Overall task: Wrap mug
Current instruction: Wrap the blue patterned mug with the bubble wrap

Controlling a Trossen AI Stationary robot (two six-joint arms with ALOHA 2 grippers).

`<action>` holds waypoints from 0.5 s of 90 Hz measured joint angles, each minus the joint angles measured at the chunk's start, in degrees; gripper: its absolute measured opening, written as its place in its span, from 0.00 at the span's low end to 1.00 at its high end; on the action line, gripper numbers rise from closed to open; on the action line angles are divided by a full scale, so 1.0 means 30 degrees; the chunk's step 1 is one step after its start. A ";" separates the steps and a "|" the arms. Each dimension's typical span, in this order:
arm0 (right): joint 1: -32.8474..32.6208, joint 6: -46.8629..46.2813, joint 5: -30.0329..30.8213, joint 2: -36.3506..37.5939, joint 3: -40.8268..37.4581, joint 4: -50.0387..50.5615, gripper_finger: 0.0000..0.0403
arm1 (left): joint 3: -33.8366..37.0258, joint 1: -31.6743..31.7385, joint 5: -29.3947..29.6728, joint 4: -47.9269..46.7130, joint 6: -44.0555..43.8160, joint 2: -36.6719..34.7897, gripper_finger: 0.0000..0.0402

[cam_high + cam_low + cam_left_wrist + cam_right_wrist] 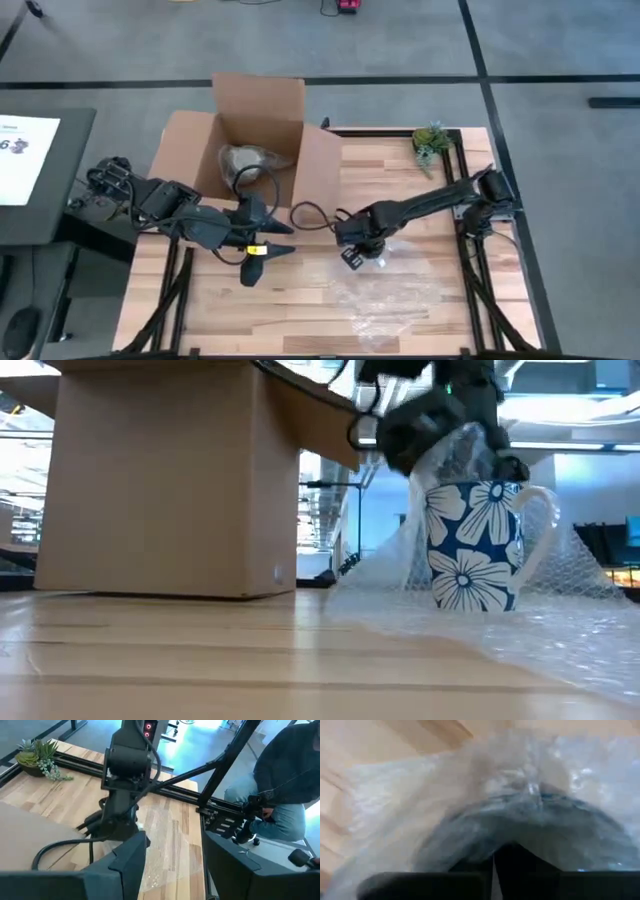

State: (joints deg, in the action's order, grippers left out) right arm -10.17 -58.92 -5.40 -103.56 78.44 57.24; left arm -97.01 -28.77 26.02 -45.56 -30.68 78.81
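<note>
Mug (478, 546) stands upright on bubble wrap (385, 300), lower centre of desk (300, 290). Right claw (440, 430) pinches wrap over its rim, apparently to fold it. Left claw (262, 240) open, beside box (255, 140)

The mug (478, 548) is blue with large white flower petals and a pale handle at its 3 o'clock side in the low view. It stands upright on the bubble wrap (560, 622), a clear sheet spread flat over the surface toward 5 o'clock of centre in the high view. Part of the sheet is lifted up behind and over the mug's rim, draping across its open top.
</note>
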 joint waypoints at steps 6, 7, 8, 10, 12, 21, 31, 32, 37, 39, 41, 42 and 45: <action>-0.0020 -0.0178 0.0270 0.0425 0.0709 0.0890 0.04 | 0.0005 0.0000 -0.0002 0.0000 -0.0007 0.0000 0.44; -0.0047 -0.0189 0.0356 0.0553 0.0831 0.0949 0.04 | 0.0007 0.0000 0.0000 0.0003 -0.0007 0.0000 0.44; -0.0097 -0.0193 0.0450 0.0698 0.0933 0.0993 0.05 | 0.0007 0.0000 0.0000 0.0007 -0.0007 0.0000 0.44; -0.0207 -0.0190 0.0697 0.0976 0.1090 0.1191 0.06 | 0.0000 0.0000 -0.0007 0.0006 -0.0009 0.0000 0.44; -0.0321 -0.0198 0.0963 0.1179 0.1245 0.1417 0.08 | 0.0002 0.0000 -0.0004 -0.0004 -0.0013 0.0000 0.44; -0.0986 -0.0837 0.2013 0.2392 0.1980 0.2063 0.18 | 0.0001 0.0000 -0.0007 -0.0001 -0.0015 0.0000 0.44; -0.2340 -0.1914 0.2466 0.4041 0.2301 0.2136 0.29 | 0.0003 -0.0007 -0.0005 -0.0009 -0.0012 0.0000 0.44; -0.2530 -0.1993 0.2481 0.4209 0.2301 0.2118 0.30 | 0.0007 -0.0007 0.0000 -0.0011 -0.0007 0.0000 0.44; -0.3430 -0.2528 0.2509 0.4751 0.2301 0.2013 0.34 | 0.0007 -0.0007 0.0000 -0.0022 -0.0007 0.0000 0.44; -0.3875 -0.2796 0.2518 0.4975 0.2301 0.1900 0.36 | 0.0007 -0.0007 -0.0004 -0.0024 -0.0007 0.0000 0.44; -0.4376 -0.3083 0.2622 0.5173 0.2301 0.1809 0.37 | 0.0007 -0.0007 -0.0002 -0.0028 -0.0007 0.0000 0.44; -0.4660 -0.3254 0.2676 0.5245 0.2301 0.1784 0.38 | 0.0007 -0.0007 0.0000 -0.0026 -0.0007 0.0000 0.44; -0.5401 -0.3891 0.2950 0.5387 0.2294 0.1767 0.39 | 0.0005 -0.0007 0.0000 -0.0022 -0.0005 0.0000 0.44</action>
State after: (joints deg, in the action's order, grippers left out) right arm -26.38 -70.59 3.45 -87.39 85.32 62.54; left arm -97.00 -28.80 26.02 -45.63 -30.69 78.81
